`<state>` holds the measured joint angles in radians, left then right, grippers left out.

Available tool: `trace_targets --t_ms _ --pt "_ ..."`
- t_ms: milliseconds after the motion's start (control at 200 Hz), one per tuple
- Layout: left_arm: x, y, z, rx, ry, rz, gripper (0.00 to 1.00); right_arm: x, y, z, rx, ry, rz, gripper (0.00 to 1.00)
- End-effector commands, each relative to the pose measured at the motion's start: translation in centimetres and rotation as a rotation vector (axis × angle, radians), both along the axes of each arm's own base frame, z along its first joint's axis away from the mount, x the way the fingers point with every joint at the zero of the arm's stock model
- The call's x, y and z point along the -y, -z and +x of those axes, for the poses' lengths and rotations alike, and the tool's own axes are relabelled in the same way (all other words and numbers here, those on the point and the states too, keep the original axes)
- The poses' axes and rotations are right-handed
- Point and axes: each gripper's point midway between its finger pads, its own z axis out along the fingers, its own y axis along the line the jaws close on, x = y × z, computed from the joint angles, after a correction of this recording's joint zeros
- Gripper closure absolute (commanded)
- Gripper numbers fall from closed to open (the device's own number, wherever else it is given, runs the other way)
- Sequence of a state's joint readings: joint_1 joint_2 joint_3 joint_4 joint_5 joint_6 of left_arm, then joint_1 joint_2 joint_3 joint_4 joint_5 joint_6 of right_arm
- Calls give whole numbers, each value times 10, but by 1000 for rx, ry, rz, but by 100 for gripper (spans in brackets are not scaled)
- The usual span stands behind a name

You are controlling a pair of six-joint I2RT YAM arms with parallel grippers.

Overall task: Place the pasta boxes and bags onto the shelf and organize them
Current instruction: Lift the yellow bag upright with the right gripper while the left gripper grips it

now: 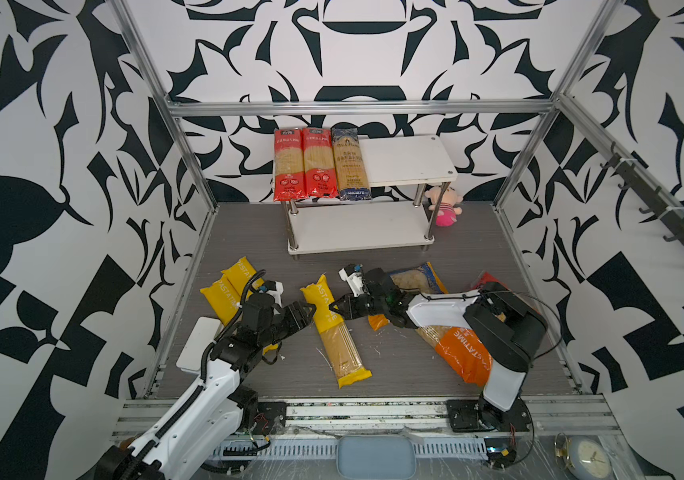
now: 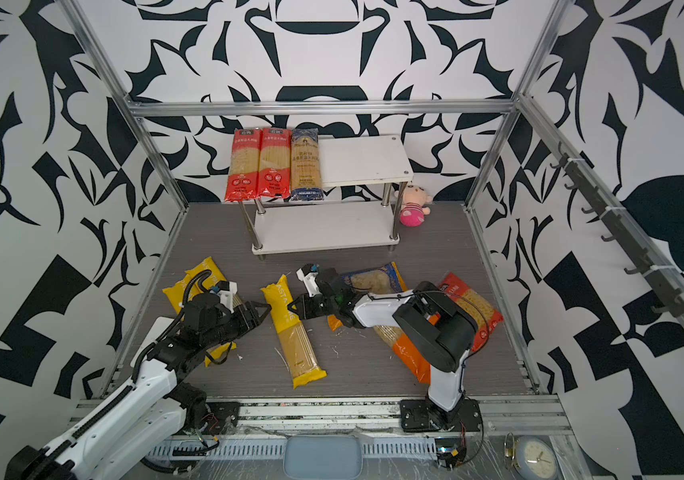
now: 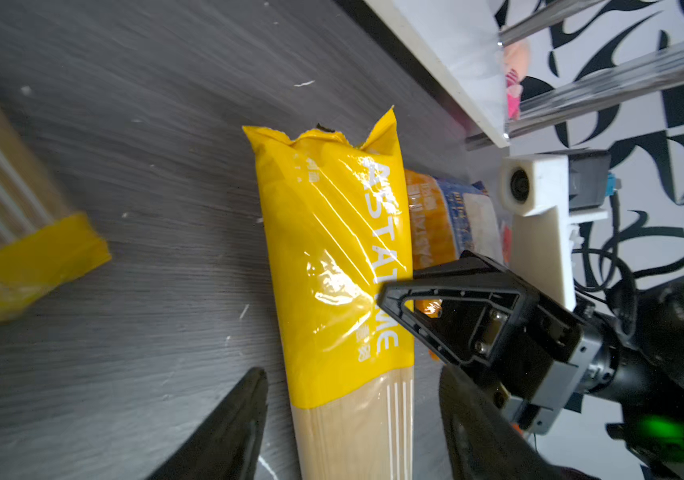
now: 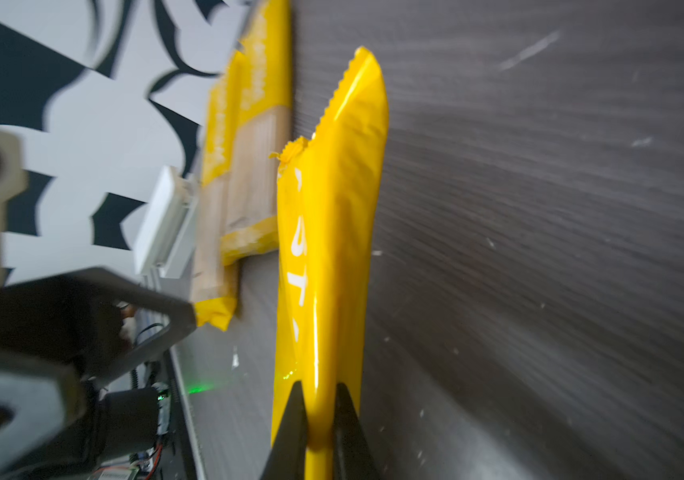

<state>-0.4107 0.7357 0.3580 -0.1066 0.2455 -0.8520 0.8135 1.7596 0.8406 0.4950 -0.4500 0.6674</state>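
Right gripper [image 4: 318, 392] is closed almost fully on a fold of film at the printed end of the yellow PASTATIME pack [image 1: 334, 332], which is lifted at that end off the grey table [image 1: 394, 361] between the two arms, in front of the shelf [image 1: 407, 160]. Left gripper [image 1: 310, 309] is spread open at the pack's other edge, nothing being held. Two more yellow packs [image 1: 220, 297] are seen further left, and two red packs [image 1: 290, 164] and a dark blue pack [image 1: 349, 164] are laid on the shelf's top board.
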Motion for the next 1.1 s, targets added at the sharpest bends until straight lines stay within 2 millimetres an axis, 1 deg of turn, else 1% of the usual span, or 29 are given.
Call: trace_targets --t_ms 0,180,355,440,500,610,720,815,870,955,1095 --pt "19 -46 1 160 116 -78 30 0 -124 7 356 -2 321 100" --pt "45 -71 -10 259 259 -126 27 32 -182 -10 478 12 405 100" --pt "78 -93 -26 368 404 -148 23 56 -231 -24 569 16 427 100" --pt "88 -103 -28 403 442 -174 22 63 -252 -33 599 3 442 100" --pt "93 -114 -29 436 462 -205 22 67 -266 -38 617 -3 458 100" --pt "101 -144 -33 513 514 -277 21 71 -293 -48 644 -21 498 100" --pt "111 -170 -42 582 591 -326 21 73 -315 -56 652 -43 545 100" --pt "115 -191 -49 650 638 -365 22 75 -331 -60 657 -57 588 100" --pt "118 -201 -51 676 659 -377 25 77 -338 -59 650 -60 608 100" --pt "121 -212 -52 708 691 -388 33 80 -347 -55 627 -58 643 100" --pt "124 -223 -52 726 709 -395 57 88 -355 -42 570 -36 696 100"
